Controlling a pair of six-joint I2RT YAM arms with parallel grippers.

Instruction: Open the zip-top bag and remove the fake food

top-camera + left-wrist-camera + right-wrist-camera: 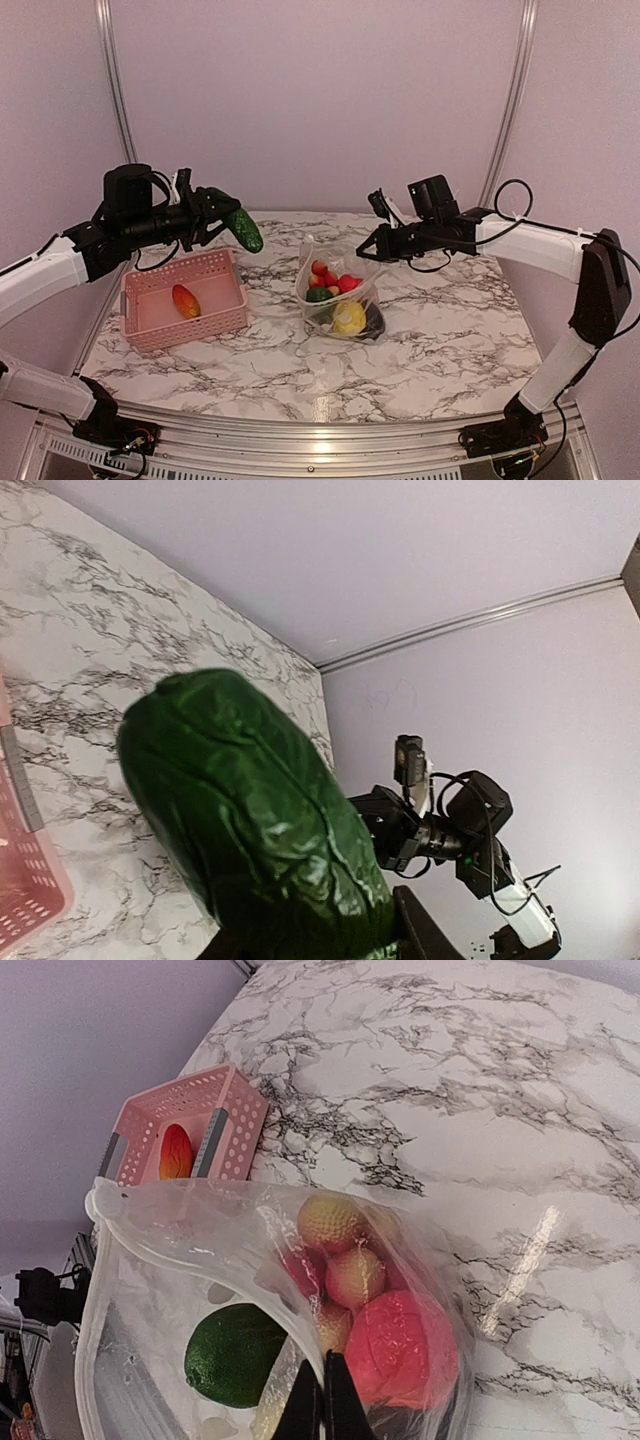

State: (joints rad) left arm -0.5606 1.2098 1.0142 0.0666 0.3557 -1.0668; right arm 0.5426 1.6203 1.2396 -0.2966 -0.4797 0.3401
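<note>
The zip-top bag (pixel 338 296) stands open on the marble table, holding fake food: red pieces (pixel 347 283), a green one (pixel 318 295), a yellow one (pixel 349 318) and a dark one (pixel 375 320). My right gripper (pixel 366 250) is shut on the bag's rim and holds it up. In the right wrist view the closed fingertips (pixel 322 1400) pinch the clear rim (pixel 170 1222), with a green lime (pixel 235 1353) and a red fruit (pixel 405 1350) inside. My left gripper (pixel 222 212) is shut on a dark green cucumber-like toy (pixel 243 229), held in the air above the basket's far right corner. That toy fills the lower middle of the left wrist view (pixel 260 830).
A pink perforated basket (pixel 225 262) sits at the left with an orange-red toy fruit (pixel 185 300) in it, and both show in the right wrist view (pixel 240 1110). Walls and metal rails close in the back and sides. The right arm (pixel 440 830) shows in the left wrist view.
</note>
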